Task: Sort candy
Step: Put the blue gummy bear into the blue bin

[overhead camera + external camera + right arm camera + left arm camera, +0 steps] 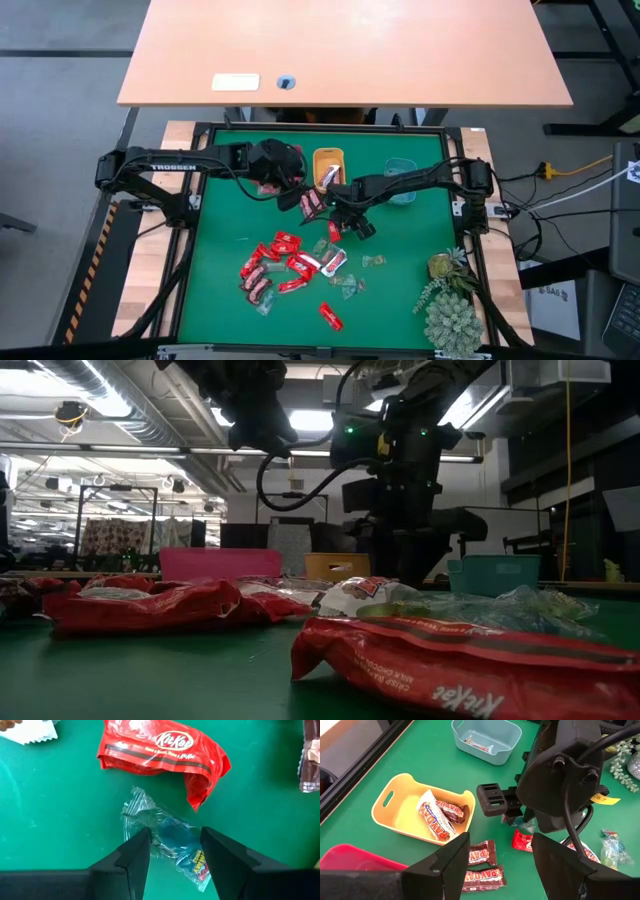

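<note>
Hovering low over the green bench (220, 290), the right gripper (172, 845) has its fingers spread on either side of a clear wrapped sweet (172, 837), which lies flat on the mat between them; whether the tips touch it, I cannot tell. Just beyond that sweet lies a red KitKat wrapper (160, 750). Over on the other side, the left gripper (500, 855) hangs above the mat with its fingers wide apart and nothing between them, beside the yellow tray (400, 805), which holds two brown-and-white bars (440, 812). Two more brown bars (482, 865) lie on the mat just outside that tray. A teal tray (490, 740) farther off holds one small sweet. From above, the main scatter of red candy (280, 265) sits mid-mat, with one red piece (330, 316) apart near the front edge.
</note>
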`<state>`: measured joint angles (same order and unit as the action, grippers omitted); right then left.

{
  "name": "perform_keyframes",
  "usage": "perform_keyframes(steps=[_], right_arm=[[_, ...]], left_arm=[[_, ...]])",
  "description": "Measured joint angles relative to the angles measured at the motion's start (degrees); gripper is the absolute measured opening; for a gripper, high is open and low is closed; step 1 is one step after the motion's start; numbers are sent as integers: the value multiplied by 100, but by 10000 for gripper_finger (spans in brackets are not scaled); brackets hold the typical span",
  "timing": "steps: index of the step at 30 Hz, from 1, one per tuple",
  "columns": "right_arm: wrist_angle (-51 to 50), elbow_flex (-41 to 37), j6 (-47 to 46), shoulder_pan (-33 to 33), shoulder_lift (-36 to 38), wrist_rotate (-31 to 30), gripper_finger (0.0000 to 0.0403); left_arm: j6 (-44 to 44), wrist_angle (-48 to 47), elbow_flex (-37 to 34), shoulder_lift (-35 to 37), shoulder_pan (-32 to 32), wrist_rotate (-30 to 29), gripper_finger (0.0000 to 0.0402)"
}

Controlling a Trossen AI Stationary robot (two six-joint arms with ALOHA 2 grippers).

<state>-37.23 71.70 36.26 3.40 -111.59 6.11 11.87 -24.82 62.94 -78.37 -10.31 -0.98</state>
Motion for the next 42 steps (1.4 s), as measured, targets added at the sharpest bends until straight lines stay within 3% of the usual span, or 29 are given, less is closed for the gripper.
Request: perform_keyframes(steps=[8, 24, 33, 42], right_arm=[[-31, -2, -1, 0, -3, -2, 175], [-126, 25, -462, 0, -12, -2, 42], [-900, 560, -515, 0, -42, -13, 38], [-2419, 1445, -512, -4, -35, -257, 39]], left_arm=[[-1, -2, 0, 0, 0, 1, 208], [0, 0, 0, 0, 2, 1, 208], [0, -1, 0, 0, 0, 0, 208], [0, -2, 0, 0, 0, 1, 208]])
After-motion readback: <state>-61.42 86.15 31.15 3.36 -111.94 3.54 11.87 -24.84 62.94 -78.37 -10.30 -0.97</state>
